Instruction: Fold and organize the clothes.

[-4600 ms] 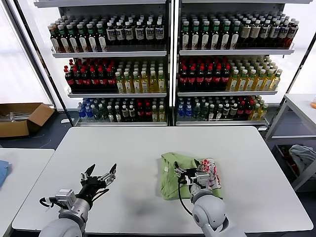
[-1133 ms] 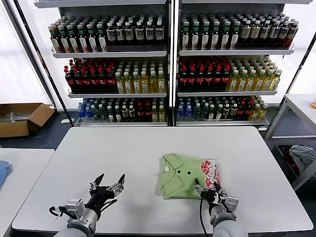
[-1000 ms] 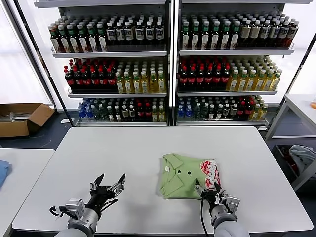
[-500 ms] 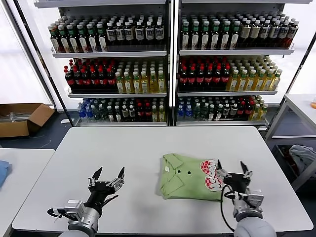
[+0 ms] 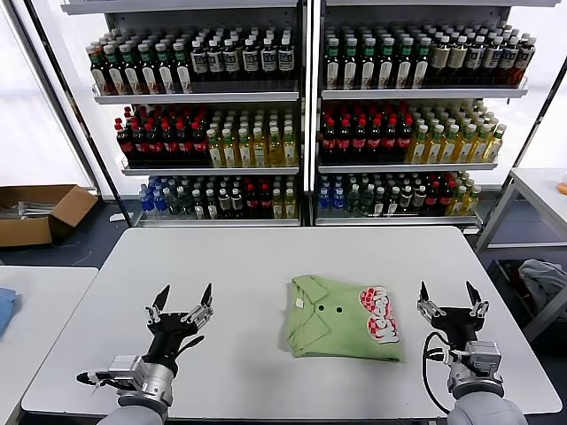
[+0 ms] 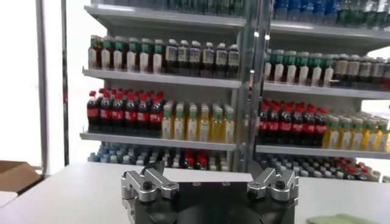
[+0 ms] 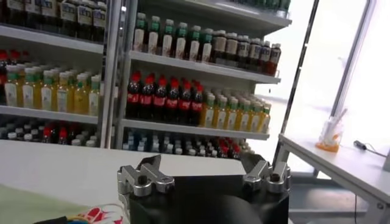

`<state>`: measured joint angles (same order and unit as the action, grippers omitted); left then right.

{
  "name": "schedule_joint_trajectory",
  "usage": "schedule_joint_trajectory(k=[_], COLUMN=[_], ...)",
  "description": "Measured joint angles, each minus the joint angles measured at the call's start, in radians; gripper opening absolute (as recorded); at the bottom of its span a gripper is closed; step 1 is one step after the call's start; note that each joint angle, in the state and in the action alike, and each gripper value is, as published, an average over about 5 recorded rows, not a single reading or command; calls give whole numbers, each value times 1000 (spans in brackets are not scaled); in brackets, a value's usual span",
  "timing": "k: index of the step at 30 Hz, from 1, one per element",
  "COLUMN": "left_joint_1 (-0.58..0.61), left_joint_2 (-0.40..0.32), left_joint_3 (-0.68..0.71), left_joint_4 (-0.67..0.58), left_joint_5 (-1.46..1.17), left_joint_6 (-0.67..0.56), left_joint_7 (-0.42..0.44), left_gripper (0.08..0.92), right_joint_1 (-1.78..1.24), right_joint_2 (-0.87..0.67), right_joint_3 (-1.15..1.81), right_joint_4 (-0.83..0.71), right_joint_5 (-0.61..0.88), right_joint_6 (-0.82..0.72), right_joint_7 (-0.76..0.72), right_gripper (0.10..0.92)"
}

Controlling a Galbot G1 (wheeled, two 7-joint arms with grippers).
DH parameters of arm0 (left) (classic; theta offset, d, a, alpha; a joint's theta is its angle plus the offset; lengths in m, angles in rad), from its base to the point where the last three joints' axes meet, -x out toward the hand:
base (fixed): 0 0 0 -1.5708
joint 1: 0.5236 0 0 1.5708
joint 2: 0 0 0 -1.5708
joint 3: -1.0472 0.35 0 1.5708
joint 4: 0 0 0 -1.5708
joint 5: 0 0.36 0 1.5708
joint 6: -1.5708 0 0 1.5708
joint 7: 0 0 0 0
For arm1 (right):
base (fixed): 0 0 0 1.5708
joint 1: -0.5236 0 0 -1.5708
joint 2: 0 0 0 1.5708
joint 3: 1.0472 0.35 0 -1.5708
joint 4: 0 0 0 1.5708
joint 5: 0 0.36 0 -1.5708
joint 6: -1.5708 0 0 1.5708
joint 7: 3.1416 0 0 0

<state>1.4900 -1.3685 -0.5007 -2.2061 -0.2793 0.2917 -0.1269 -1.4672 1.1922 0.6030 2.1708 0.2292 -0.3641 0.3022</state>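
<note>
The light green polo shirt [image 5: 341, 320] lies folded into a rectangle on the white table [image 5: 248, 266], collar to the left, red-and-white chest graphic [image 5: 380, 315] at its right end. My right gripper [image 5: 451, 298] is open and empty, raised just right of the shirt, fingers pointing up and away. My left gripper [image 5: 180, 304] is open and empty over the table's front left, well apart from the shirt. The right wrist view shows a strip of the shirt [image 7: 36, 208] and its graphic [image 7: 103, 214] at the lower edge. The left wrist view shows a corner of the shirt [image 6: 338, 219].
Shelves of bottles [image 5: 301, 115] stand behind the table. A cardboard box [image 5: 40, 211] sits on the floor at the left. A second white table [image 5: 40, 301] is at the left with blue cloth [image 5: 4, 310]. A grey-white cloth bundle [image 5: 542, 282] lies at the right.
My right gripper moved right, off the shirt's right end, and rose. My left gripper lifted slightly. The shirt now lies flat and folded.
</note>
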Motion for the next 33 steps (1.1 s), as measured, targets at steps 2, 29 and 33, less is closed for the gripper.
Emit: schedule_joint_trajectory(k=[2, 29, 33], left_joint_1=[-2, -10, -13], left_joint_2=[2, 6, 5], left_joint_3=[-3, -13, -13], left_joint_4=[5, 22, 26], left_joint_5=[-2, 27, 34], left_joint_6=[-6, -10, -5], left_joint_7=[-6, -7, -5], left_gripper=[823, 823, 823], right_joint_1=[0, -2, 0], right_joint_2=[4, 1, -3], right_joint_3=[5, 27, 29], right_joint_4=[3, -7, -15], right_joint_5=[-4, -4, -1], right_joint_6=[-5, -17, -17], right_joint_7=[-2, -10, -11], right_gripper=[823, 823, 823])
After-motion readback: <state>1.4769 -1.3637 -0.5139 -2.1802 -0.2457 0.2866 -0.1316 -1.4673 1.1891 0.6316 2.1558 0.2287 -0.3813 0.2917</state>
